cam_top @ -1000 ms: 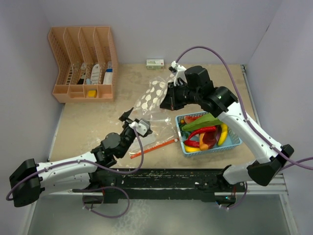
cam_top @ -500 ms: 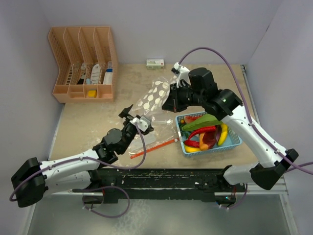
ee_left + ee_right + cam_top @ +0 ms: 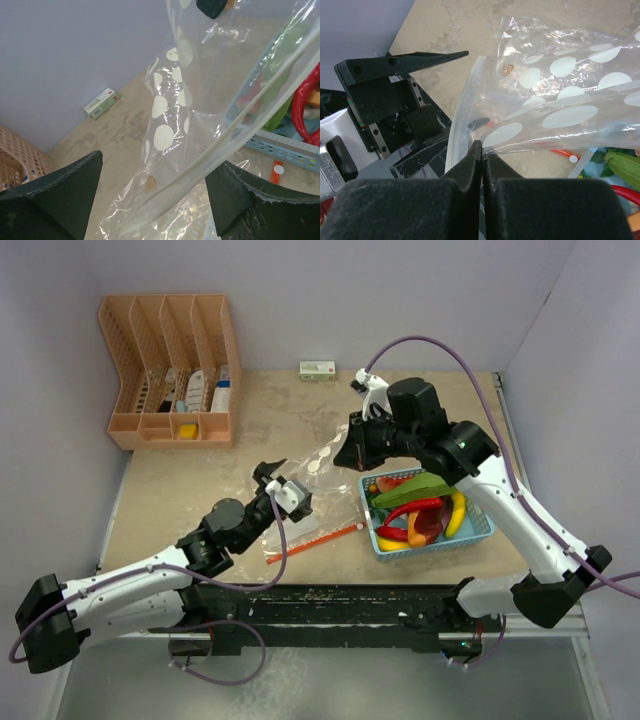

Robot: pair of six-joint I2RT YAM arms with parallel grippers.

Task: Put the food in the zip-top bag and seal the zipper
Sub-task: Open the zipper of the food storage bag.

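The right arm reaches forward and bends back down over the middle of the table (image 3: 180, 490), its right claw (image 3: 350, 452) closed, pinching a fold of the zip-top bag (image 3: 312, 466) and holding that end up off the surface. In the right wrist view the two fingers (image 3: 470, 165) press together on the clear dotted film. The left arm stretches low and diagonally from the near left corner, and the left claw (image 3: 276, 484) points up toward the bag with its jaws spread wide. In the left wrist view the film hangs between the fingers (image 3: 60, 195), and I cannot tell whether it touches them. The food (image 3: 412, 502), green leafy pieces, red chilies and yellow pieces, all lies in the light blue basket (image 3: 482, 530) at the right, just beside the bag. The bag's long axis slopes from the raised pinch down and leftward to the table. Its zipper (image 3: 312, 543) lies flat at the near end, running diagonally toward the basket's near corner. A peach organizer (image 3: 170, 370) stands at the far left, and a small box (image 3: 317, 368) sits by the back wall.
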